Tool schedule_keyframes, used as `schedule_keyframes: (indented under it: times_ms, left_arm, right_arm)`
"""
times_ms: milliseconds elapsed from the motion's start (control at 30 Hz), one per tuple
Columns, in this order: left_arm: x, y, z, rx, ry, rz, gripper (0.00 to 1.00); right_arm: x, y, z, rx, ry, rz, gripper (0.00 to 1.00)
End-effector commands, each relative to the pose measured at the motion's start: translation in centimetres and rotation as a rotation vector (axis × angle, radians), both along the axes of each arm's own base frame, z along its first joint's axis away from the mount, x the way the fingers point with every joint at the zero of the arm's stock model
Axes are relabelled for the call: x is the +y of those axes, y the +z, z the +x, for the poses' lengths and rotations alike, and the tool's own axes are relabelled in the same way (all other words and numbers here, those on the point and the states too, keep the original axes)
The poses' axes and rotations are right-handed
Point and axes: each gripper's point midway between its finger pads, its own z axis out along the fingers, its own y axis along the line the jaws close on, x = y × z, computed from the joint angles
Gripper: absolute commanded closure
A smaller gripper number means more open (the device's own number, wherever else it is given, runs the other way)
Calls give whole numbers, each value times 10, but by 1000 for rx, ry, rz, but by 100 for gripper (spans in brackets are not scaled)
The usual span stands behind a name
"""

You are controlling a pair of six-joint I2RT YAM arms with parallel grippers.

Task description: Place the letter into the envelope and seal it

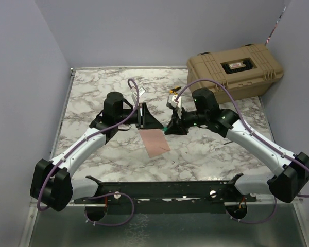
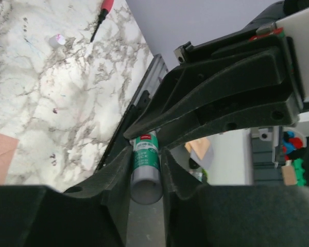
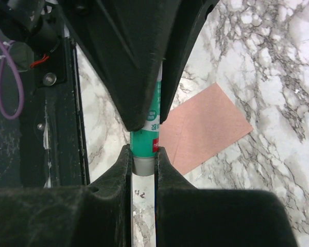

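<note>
My white, grey-veined marble surface carries a flat salmon-tan paper envelope at its middle and a tan plastic case far right.

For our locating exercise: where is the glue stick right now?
Mid-table in the top view, the glue stick is clamped between the left gripper and right gripper where their tips meet, just by the far edge of the salmon paper.

1 ea: glue stick, envelope, tan case; 2 arms

High fixed view from behind over the marble table; both wrist views close on one glue stick.
</note>
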Motion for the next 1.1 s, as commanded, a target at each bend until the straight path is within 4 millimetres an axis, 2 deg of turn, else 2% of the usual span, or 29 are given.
schedule_keyframes:
  times_ms: [0,33,100,233,333,433,500,567,700,900,967,1067]
  left_arm:
    - [1,-4,-9,-14,-49,0,86]
    - [0,-3,-11,-20,-58,-2,99]
    - [1,-1,-12,-39,-66,-4,100]
    - [2,-4,-4,-80,-23,12,100]
    - [4,-9,17,-101,97,49,100]
    - [13,-20,45,-105,269,104,100]
    - [23,-29,62,-114,385,144,100]
    - [36,-37,77,-131,501,187,100]
    - [57,-51,93,-154,652,243,100]
    - [50,-65,90,-117,614,237,100]
    - [48,-67,90,-109,609,231,100]
    - [47,-69,88,-99,607,221,100]
  right_arm:
    - [3,8,-8,3,62,17,99]
    - [3,8,-8,7,59,15,99]
    - [2,9,-7,7,47,16,94]
    - [-1,11,1,13,-32,13,59]
    - [-6,12,7,40,-120,4,48]
    - [-16,21,14,88,-274,23,45]
    - [-27,28,23,106,-434,91,41]
    - [-51,29,41,114,-671,127,32]
    - [-109,-2,61,161,-1097,40,28]
    - [-196,-72,67,258,-1575,-235,25]
    - [-212,-99,67,328,-1632,-272,25]
    - [-223,-129,68,408,-1660,-280,26]
